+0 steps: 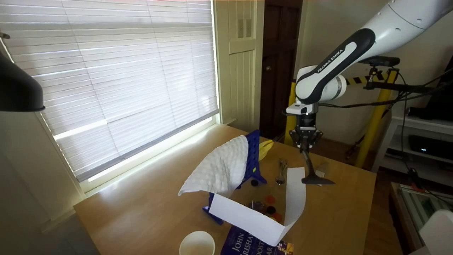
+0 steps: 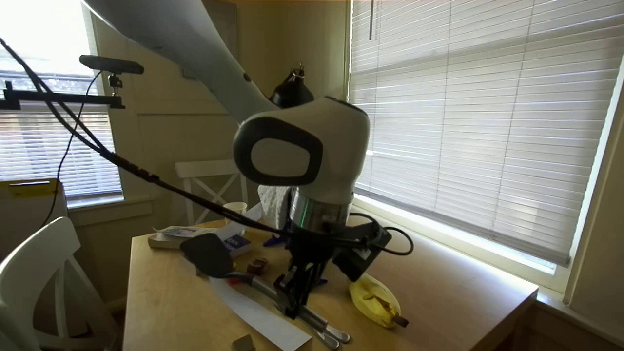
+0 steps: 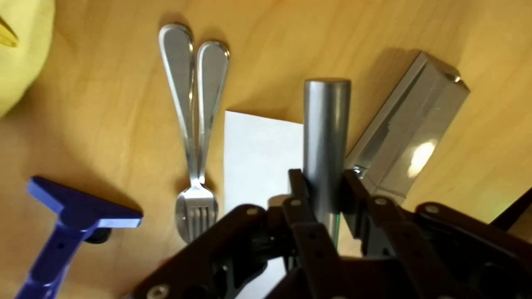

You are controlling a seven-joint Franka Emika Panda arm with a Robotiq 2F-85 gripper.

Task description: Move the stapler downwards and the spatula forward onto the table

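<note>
My gripper (image 1: 305, 146) is shut on the grey handle of the spatula and holds it above the table (image 1: 141, 212). The spatula's dark blade (image 1: 317, 180) hangs lowest in an exterior view; the blade also shows in an exterior view (image 2: 209, 254). In the wrist view the handle's end (image 3: 327, 120) sticks out between the fingertips (image 3: 323, 178). The stapler (image 3: 415, 120), grey and shiny with a bright spot, lies on the table right of the handle. It is partly behind the spatula in an exterior view (image 1: 322, 167) and cut by the lower edge in an exterior view (image 2: 243, 343).
A fork and spoon (image 3: 193, 124) lie beside a bent white paper strip (image 1: 295, 191). A blue stand (image 1: 252, 156) carries a white cloth (image 1: 223, 166). A yellow bundle (image 2: 374, 298), a white cup (image 1: 197, 243), a book (image 1: 235, 244) and small lids (image 1: 270, 209) are on the table.
</note>
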